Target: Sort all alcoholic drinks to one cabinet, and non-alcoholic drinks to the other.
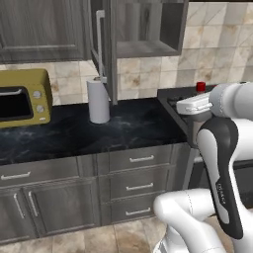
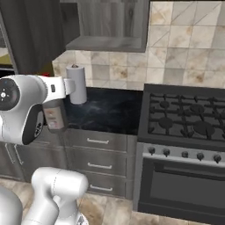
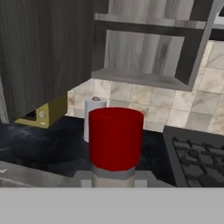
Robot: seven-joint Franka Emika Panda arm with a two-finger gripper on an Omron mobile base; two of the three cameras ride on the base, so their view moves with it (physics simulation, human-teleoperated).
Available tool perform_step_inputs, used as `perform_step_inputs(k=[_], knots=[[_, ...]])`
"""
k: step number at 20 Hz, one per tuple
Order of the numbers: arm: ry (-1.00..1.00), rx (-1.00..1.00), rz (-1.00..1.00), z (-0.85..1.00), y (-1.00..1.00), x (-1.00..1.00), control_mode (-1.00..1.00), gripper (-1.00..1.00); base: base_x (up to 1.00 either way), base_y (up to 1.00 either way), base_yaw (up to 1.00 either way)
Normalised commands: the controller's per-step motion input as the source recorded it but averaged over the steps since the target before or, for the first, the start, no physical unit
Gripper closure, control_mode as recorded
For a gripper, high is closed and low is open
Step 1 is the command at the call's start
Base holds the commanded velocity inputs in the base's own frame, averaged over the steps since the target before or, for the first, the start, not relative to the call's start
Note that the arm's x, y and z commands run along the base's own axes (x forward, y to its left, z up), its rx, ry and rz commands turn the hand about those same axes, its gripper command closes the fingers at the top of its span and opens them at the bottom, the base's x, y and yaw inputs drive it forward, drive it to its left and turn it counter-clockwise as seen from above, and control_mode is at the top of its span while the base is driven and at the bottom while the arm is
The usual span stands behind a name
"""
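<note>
Clenched on the red-capped clear-grey bottle, my gripper must keep it upright, lifting toward the open cabinet shelf.

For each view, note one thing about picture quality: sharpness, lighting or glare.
Left base view: evenly lit, soft; the paper towel roll casts barely any shadow. Right base view: the dark counter has a faint sheen, no harsh glare. Hand view: the red cap looms large up close, edges slightly blurred.

Bottle: right between your fingers.
Paper towel roll: behind the bottle, on the counter.
Open cabinet: above, past your fingers.
Stove: right.
</note>
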Motion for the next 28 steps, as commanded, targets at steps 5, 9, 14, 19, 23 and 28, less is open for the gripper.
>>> perform_step_inputs(k=[5,9,14,19,23,28], knots=[[0.0,0.0,0.0,0.0,0.0,0.0,1.0,1.0,0.47,0.0,0.0],[0.0,0.0,0.0,0.0,0.0,0.0,1.0,1.0,0.57,0.01,0.0],[0.0,0.0,0.0,0.0,0.0,0.0,1.0,1.0,0.72,0.0,0.0],[0.0,0.0,0.0,0.0,0.0,0.0,1.0,1.0,0.7,0.0,0.0],[0.0,0.0,0.0,0.0,0.0,0.0,1.0,1.0,0.38,0.0,0.0],[0.0,0.0,0.0,0.0,0.0,0.0,1.0,1.0,0.01,0.0,0.0]])
